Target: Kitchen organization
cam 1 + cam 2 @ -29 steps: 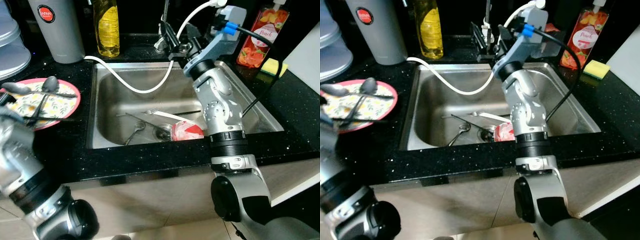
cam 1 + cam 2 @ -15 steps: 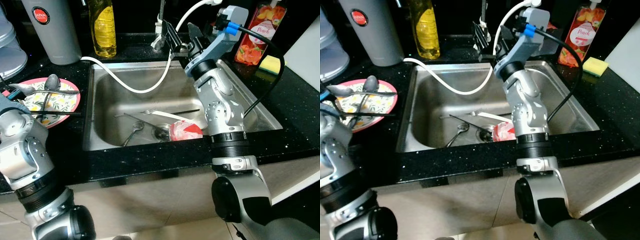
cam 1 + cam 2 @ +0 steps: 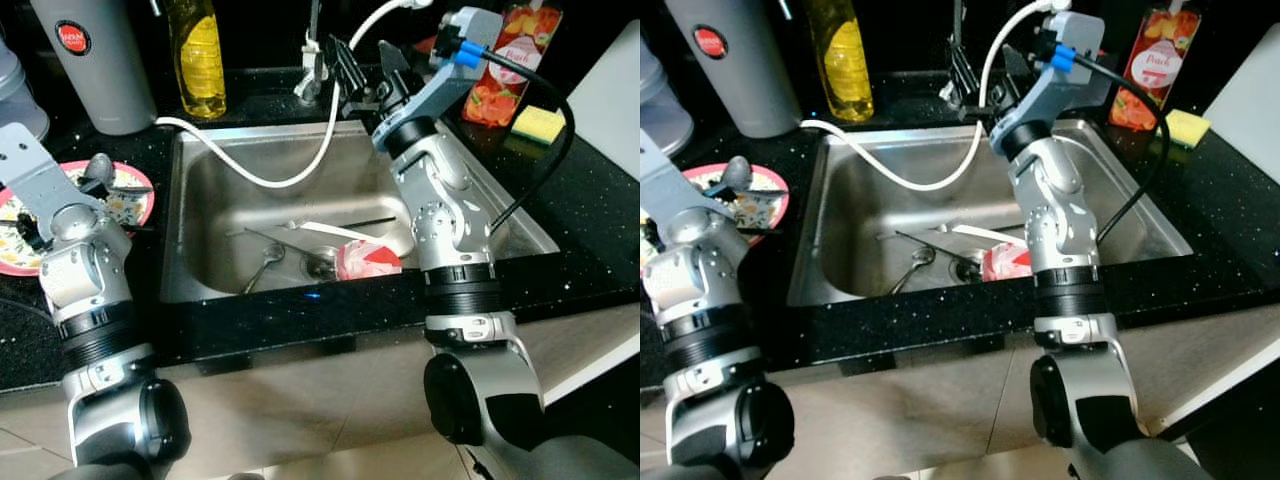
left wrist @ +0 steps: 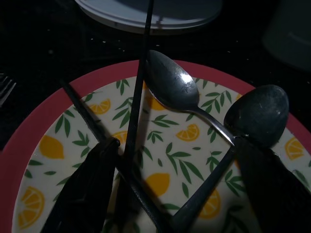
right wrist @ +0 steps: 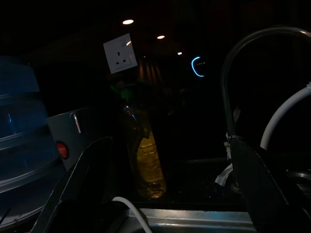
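Note:
A red-rimmed plate (image 4: 43, 131) with a lemon pattern lies on the black counter left of the sink. On it rest two metal spoons (image 4: 175, 92) and black chopsticks (image 4: 138, 97). My left gripper (image 4: 180, 199) hovers open just above the plate, its fingers either side of the spoon handles. My right gripper (image 3: 365, 75) is open at the back of the sink, beside the faucet (image 3: 312, 60). In the steel sink (image 3: 200, 270) lie a red-and-white bowl (image 3: 367, 260), a spoon (image 3: 262, 265), a white utensil (image 3: 330, 232) and a dark stick.
A white hose (image 3: 250, 175) loops from the counter over the sink's back. Behind stand a yellow bottle (image 3: 197, 60), a grey canister (image 3: 85, 60) and a red Peach bottle (image 3: 500, 75). A yellow sponge (image 3: 535, 122) lies at the right, plastic containers (image 3: 15, 100) at the far left.
The view has shifted. My left arm has moved and turned so its wrist stands over the plate's near side. The right gripper stays by the faucet.

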{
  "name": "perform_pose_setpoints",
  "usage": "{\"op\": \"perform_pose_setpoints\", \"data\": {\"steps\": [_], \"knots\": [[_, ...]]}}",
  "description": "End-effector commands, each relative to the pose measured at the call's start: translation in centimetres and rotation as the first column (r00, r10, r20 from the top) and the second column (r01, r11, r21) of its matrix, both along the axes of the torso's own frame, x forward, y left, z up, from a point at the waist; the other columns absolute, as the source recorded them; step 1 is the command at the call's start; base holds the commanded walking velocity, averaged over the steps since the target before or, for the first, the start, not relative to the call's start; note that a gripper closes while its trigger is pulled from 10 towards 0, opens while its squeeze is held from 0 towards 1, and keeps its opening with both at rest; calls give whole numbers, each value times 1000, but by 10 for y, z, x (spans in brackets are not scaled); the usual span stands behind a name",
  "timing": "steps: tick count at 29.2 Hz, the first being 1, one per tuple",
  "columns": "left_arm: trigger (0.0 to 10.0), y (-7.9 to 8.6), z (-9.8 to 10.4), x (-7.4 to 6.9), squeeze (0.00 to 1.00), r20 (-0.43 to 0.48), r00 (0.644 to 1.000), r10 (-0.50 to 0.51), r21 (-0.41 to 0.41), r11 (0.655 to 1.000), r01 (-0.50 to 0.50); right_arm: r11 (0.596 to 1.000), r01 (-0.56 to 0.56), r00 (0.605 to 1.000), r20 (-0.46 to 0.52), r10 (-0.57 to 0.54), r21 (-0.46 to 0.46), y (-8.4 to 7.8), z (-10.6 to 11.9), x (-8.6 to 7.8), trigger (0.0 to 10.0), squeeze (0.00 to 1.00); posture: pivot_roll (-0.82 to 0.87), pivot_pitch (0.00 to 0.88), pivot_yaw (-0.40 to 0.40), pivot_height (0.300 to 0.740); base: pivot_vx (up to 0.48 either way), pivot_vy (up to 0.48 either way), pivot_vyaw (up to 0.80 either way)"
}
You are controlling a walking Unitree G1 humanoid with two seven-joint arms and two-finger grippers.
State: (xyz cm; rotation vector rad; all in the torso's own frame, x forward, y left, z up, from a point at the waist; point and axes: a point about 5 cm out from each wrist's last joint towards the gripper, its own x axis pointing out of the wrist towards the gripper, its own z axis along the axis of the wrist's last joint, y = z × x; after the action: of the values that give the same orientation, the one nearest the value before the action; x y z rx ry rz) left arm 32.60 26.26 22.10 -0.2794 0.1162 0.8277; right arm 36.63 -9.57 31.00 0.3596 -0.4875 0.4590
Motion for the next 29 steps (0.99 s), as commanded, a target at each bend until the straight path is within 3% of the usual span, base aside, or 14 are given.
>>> {"op": "perform_pose_setpoints", "data": {"steps": [1,4,5,9,10,17,25,27,28,29], "knots": [[4863,-2,-10,-5,0,-41,999,26,-3,1000,-26,1000,12,1000,-5,-12,5,-5,-1,-2,10000,0,195,0,41,740,0,0,0],[4902,-3,-13,-10,0,-43,998,52,6,999,-51,1000,14,1000,-6,-14,5,-5,-1,-2,10000,0,194,0,40,740,0,0,0],[5725,-7,-7,-16,0,-17,998,68,48,997,-68,1000,15,1000,-7,-15,6,-6,-2,-2,10000,0,195,0,39,740,0,0,0],[6078,-8,-4,-19,0,-1,997,77,76,994,-76,1000,14,1000,-9,-14,7,-6,-2,-2,10000,0,201,0,36,740,0,0,0],[6667,-8,-1,-21,0,9,997,76,110,991,-76,1000,9,1000,-11,-9,8,-5,-2,-1,10000,0,206,0,33,740,0,0,0],[6824,-2,-5,-26,0,1,993,117,113,987,-116,1000,-5,1000,-14,5,10,-1,-3,-1,10000,0,216,0,29,740,0,0,0],[7216,1,-30,-28,0,-75,990,122,42,992,-119,1000,-6,1000,-15,6,13,0,-2,-1,10000,0,211,0,31,740,0,0,0],[8314,10,-44,-24,0,-113,985,129,-18,991,-132,1000,-1,1000,-15,1,12,-2,-2,-1,10000,0,206,0,31,740,0,0,0],[8314,10,-44,-24,0,-113,985,129,-18,991,-132,1000,-1,1000,-15,1,12,-2,-2,-1,10000,0,206,0,31,740,0,0,0],[9373,13,-46,-22,0,-119,985,123,-29,991,-127,1000,-1,1000,-15,1,12,-2,-2,-1,10000,0,205,0,31,740,0,0,0]]}}
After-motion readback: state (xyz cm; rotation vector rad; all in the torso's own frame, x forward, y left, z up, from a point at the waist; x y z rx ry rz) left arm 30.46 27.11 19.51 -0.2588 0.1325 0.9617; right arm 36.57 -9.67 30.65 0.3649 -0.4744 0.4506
